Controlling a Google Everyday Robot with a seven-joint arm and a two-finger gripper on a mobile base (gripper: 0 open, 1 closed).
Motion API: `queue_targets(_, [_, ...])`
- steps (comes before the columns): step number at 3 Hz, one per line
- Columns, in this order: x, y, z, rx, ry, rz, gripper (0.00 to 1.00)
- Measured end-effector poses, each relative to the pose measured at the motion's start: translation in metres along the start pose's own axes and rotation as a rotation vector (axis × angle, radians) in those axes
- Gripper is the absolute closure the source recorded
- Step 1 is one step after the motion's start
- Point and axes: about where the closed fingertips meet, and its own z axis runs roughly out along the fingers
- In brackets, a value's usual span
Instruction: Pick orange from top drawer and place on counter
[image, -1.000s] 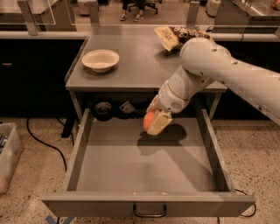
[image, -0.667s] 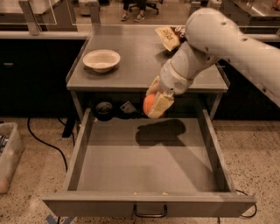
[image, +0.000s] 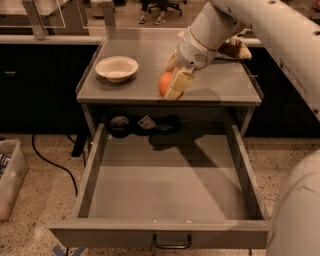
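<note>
The orange (image: 164, 83) is held between the pale fingers of my gripper (image: 171, 84). It hangs over the front edge of the grey counter (image: 220, 82), just above its surface. My white arm reaches down to it from the upper right. The top drawer (image: 165, 185) stands pulled fully open below, and its floor is bare. Its dark wire handle (image: 172, 243) is at the front panel.
A white bowl (image: 116, 68) sits on the counter's left side. A crumpled snack bag (image: 234, 48) lies at the counter's back right, partly behind my arm. Dark round items (image: 120, 124) sit at the drawer's back. A clear bin (image: 11, 177) stands on the floor at left.
My gripper has lifted the orange up out of the drawer and carried it to the counter's front edge.
</note>
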Motion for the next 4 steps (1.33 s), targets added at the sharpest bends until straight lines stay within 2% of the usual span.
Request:
queue_targets(1, [-0.007,-0.042,0.006,0.046,0.014,-0.017,1.00])
queue_targets(2, [-0.006,-0.074,0.028,0.084,0.038,-0.008,1.00])
queue_targets(3, [0.005,-0.097,0.056,0.099,0.061,0.026,1.00])
queue_targets(4, [0.020,-0.108,0.080,0.098,0.086,0.066,1.00])
